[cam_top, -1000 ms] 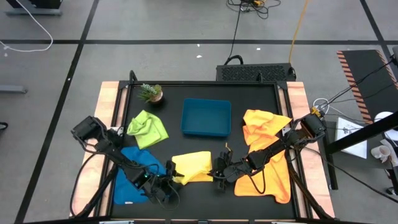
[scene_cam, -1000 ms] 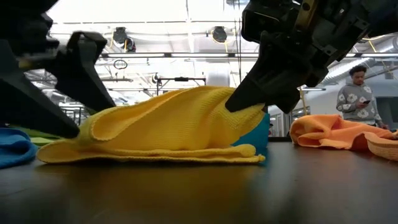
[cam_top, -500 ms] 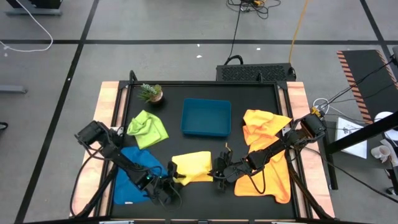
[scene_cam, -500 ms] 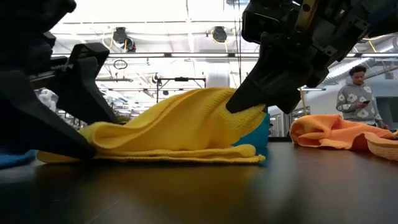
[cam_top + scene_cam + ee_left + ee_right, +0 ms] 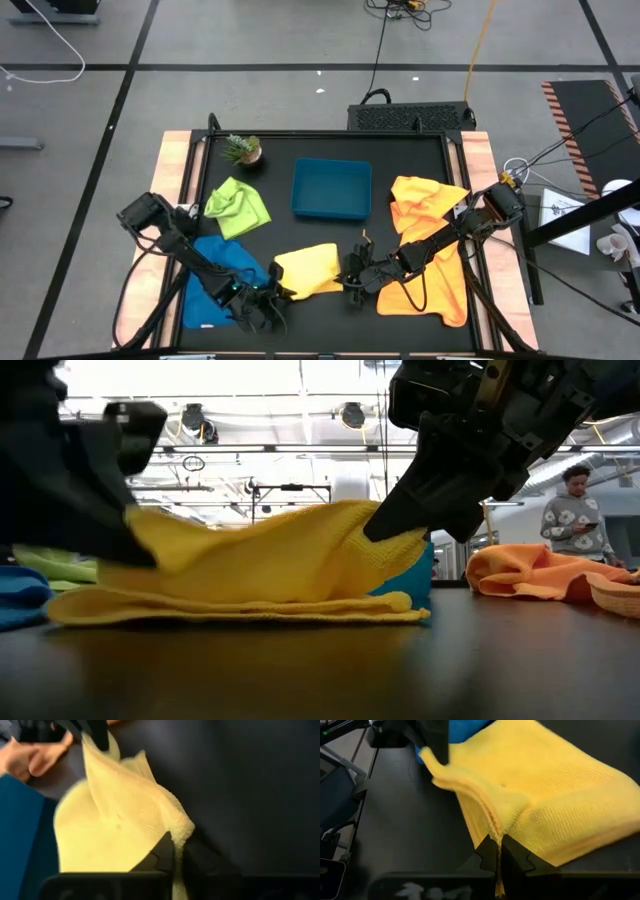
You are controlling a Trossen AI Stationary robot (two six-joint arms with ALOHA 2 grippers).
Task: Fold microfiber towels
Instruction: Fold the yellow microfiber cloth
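A yellow towel (image 5: pixel 308 268) lies near the table's front, stretched between my two grippers. My left gripper (image 5: pixel 277 292) is shut on its left end and my right gripper (image 5: pixel 352 281) is shut on its right end. In the low view the towel's top layer (image 5: pixel 290 555) arches up between them, while its bottom layer (image 5: pixel 240 610) lies flat on the table. A blue towel (image 5: pixel 215 285) lies under my left arm, a lime green towel (image 5: pixel 238 207) farther back. Two orange towels (image 5: pixel 425 205) (image 5: pixel 432 287) lie at the right. My left gripper pinches the yellow towel's raised left edge (image 5: pixel 183 829) between its two fingers, slanting down from the table's left. That edge is lifted off the table; the layer below stays down. My right gripper pinches the towel's bunched right edge (image 5: pixel 495 822), several layers, slanting down from the table's right. That end is held up (image 5: pixel 405 535) above the table.
A teal tray (image 5: pixel 332 188) stands behind the yellow towel at mid-table. A small potted plant (image 5: pixel 243 150) sits at the far left. A person (image 5: pixel 575 510) stands in the room beyond the table's right side.
My left gripper, whose open fingers stood around the yellow towel's left edge, has shut on it and taken hold. That edge is now raised off the table. My right gripper has kept its hold.
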